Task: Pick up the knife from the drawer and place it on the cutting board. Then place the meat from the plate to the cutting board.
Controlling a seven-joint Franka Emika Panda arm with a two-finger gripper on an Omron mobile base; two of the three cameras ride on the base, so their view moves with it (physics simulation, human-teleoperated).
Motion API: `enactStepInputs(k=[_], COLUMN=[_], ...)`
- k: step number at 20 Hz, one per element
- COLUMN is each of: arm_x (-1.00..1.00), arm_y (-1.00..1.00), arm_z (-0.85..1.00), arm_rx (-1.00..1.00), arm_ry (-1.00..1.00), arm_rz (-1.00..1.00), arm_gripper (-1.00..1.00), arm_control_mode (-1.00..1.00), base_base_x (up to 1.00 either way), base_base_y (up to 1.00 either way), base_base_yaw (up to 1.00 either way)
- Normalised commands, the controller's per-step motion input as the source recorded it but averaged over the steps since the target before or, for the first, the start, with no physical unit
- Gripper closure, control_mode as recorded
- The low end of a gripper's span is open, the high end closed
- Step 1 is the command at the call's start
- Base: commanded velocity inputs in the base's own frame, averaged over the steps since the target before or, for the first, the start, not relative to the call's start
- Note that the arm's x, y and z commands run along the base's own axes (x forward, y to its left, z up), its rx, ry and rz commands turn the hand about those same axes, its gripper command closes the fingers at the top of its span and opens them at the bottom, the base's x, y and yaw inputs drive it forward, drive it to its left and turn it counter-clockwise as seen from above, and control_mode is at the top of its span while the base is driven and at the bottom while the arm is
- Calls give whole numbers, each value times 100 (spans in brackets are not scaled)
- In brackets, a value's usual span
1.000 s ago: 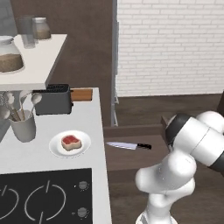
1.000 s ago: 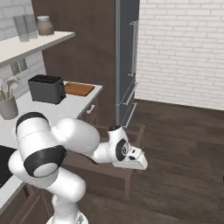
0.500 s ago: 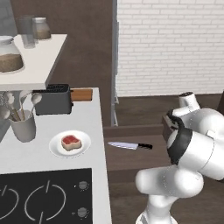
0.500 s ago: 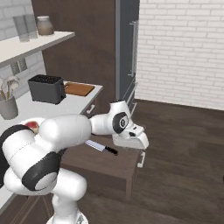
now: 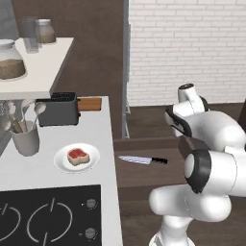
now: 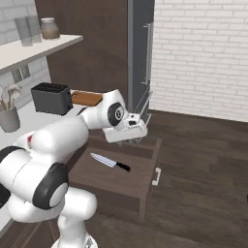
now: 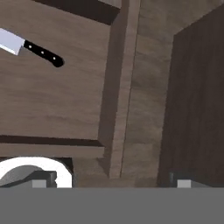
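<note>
The knife (image 6: 110, 162) lies flat in the open drawer (image 6: 145, 186), silver blade toward the counter, black handle (image 7: 43, 53) toward the drawer front. My gripper (image 6: 131, 141) hangs open and empty above the drawer's far right corner, up and to the right of the knife. In the hand view its fingertips (image 7: 43, 179) stand wide apart over the drawer's side wall. The meat (image 5: 78, 155) rests on the white plate (image 5: 91, 163) on the counter. The reddish-brown cutting board (image 5: 89, 103) lies behind the toaster, near the counter's far edge.
A black toaster (image 5: 58, 109) and a cup of spoons and ladles (image 5: 25, 137) stand on the counter. A stove top (image 5: 48, 218) is at the near end, a shelf with jars (image 5: 33, 57) above. A tall cabinet (image 6: 140, 53) stands behind the drawer.
The arm has swung up and back from the drawer's front toward its far corner. The knife, hidden by the arm a second ago in the right base view, now shows. The gripper stayed open.
</note>
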Motion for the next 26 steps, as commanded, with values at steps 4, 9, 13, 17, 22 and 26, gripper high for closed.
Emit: enactStepInputs(k=[4, 9, 13, 17, 22, 26], arm_x=[16, 47, 67, 31, 7, 1], arm_y=[64, 47, 11, 0, 0, 0], arm_z=[-62, -82, -74, -44, -36, -57], arm_rx=[5, 6, 0, 3, 5, 9], arm_ry=[0, 5, 19, 16, 7, 4], arm_rz=[68, 66, 43, 13, 0, 0], arm_gripper=[-100, -100, -100, -100, -100, -100], arm_control_mode=[-100, -100, -100, -100, -100, -100], base_base_x=[0, 0, 0, 0, 0, 0], base_base_y=[0, 0, 0, 0, 0, 0], base_base_yaw=[0, 0, 0, 0, 0, 0])
